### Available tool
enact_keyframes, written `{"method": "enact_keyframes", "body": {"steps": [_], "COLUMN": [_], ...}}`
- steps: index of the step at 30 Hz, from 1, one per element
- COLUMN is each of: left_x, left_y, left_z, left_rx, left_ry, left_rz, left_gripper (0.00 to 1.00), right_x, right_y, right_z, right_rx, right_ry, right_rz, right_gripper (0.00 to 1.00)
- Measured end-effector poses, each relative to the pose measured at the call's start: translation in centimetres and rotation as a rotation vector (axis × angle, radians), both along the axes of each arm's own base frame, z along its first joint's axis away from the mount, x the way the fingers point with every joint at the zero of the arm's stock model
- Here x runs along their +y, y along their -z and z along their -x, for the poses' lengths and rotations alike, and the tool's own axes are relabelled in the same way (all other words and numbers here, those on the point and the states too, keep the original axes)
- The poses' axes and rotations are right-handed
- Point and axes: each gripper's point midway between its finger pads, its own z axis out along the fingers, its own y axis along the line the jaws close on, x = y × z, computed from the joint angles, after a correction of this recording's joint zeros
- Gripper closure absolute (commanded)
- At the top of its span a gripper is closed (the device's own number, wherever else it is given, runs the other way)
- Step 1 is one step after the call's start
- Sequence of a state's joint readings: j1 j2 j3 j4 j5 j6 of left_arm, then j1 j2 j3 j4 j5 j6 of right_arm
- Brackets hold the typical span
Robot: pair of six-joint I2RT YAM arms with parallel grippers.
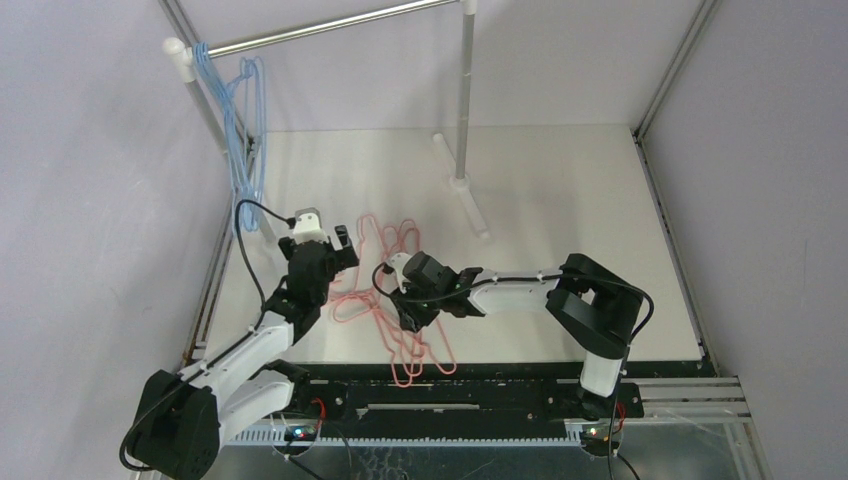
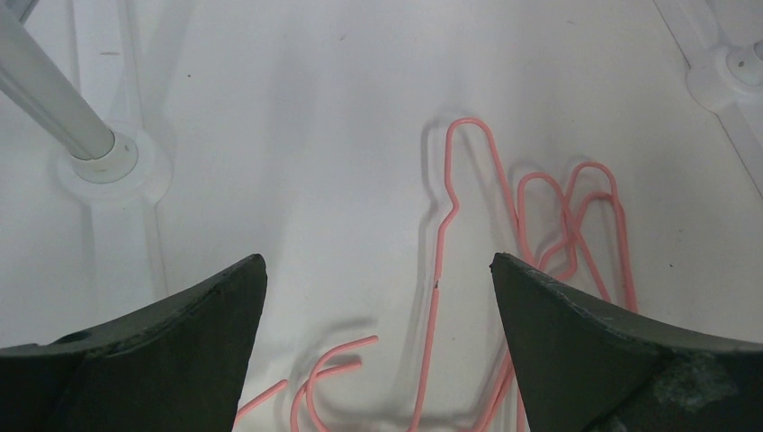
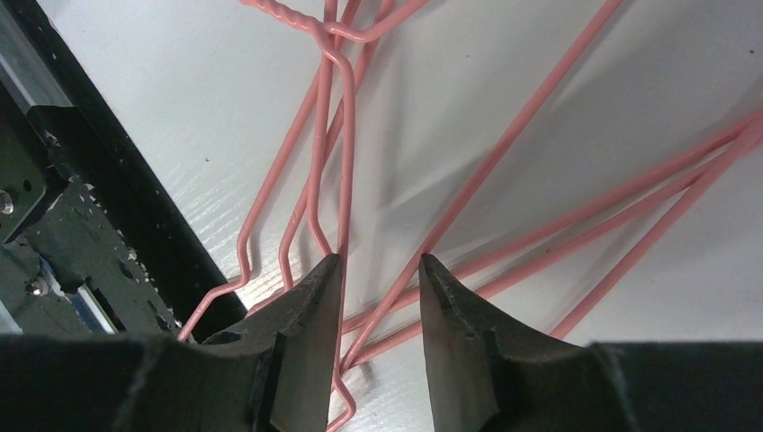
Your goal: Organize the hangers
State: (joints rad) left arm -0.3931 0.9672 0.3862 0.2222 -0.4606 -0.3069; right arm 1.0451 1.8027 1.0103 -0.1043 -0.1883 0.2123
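Observation:
Several pink-red wire hangers (image 1: 385, 335) lie tangled on the white table between my two grippers. Several light blue hangers (image 1: 243, 120) hang at the left end of the silver rail. My left gripper (image 1: 345, 245) is wide open and empty above the pink hooks; in the left wrist view (image 2: 378, 265) a pink hook and neck (image 2: 438, 270) lie on the table between its fingers. My right gripper (image 1: 395, 290) hovers low over the pile. In the right wrist view (image 3: 380, 261) its fingers stand a narrow gap apart, with pink wires (image 3: 504, 148) running under and between them.
The silver rail (image 1: 330, 27) spans the back on white posts (image 1: 465, 100). One post foot (image 2: 99, 157) stands close left of my left gripper, another foot (image 2: 733, 67) near the middle of the table, toward the back. The black front frame (image 3: 108, 171) runs just beside the right gripper.

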Motion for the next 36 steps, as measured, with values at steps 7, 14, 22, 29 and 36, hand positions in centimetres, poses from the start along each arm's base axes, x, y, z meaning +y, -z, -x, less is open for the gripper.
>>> {"method": "enact_keyframes", "body": {"steps": [7, 14, 22, 29, 36], "left_x": [0.6, 1.1, 1.1, 1.3, 1.5], "left_y": [-0.3, -0.2, -0.1, -0.1, 0.1], "left_z": [0.1, 0.2, 0.1, 0.1, 0.1], "left_rx": [-0.014, -0.014, -0.014, -0.014, -0.009], "left_ry": [-0.017, -0.033, -0.034, -0.041, -0.041], "left_rz": [0.008, 0.019, 0.037, 0.045, 0.049], "left_gripper": [0.01, 0.00, 0.00, 0.01, 0.01], "right_x": [0.0, -0.5, 2.2, 2.7, 2.8], "right_y": [-0.3, -2.3, -3.7, -0.3, 0.0], "right_z": [0.1, 0.4, -0.2, 0.0, -0.5], "right_rx": [-0.056, -0.126, -0.128, -0.065, -0.035], "right_ry": [0.027, 0.044, 0.018, -0.007, -0.007], "right_rz": [0.030, 0.056, 0.009, 0.058, 0.039], "right_gripper": [0.47, 0.44, 0.46, 0.47, 0.69]}}
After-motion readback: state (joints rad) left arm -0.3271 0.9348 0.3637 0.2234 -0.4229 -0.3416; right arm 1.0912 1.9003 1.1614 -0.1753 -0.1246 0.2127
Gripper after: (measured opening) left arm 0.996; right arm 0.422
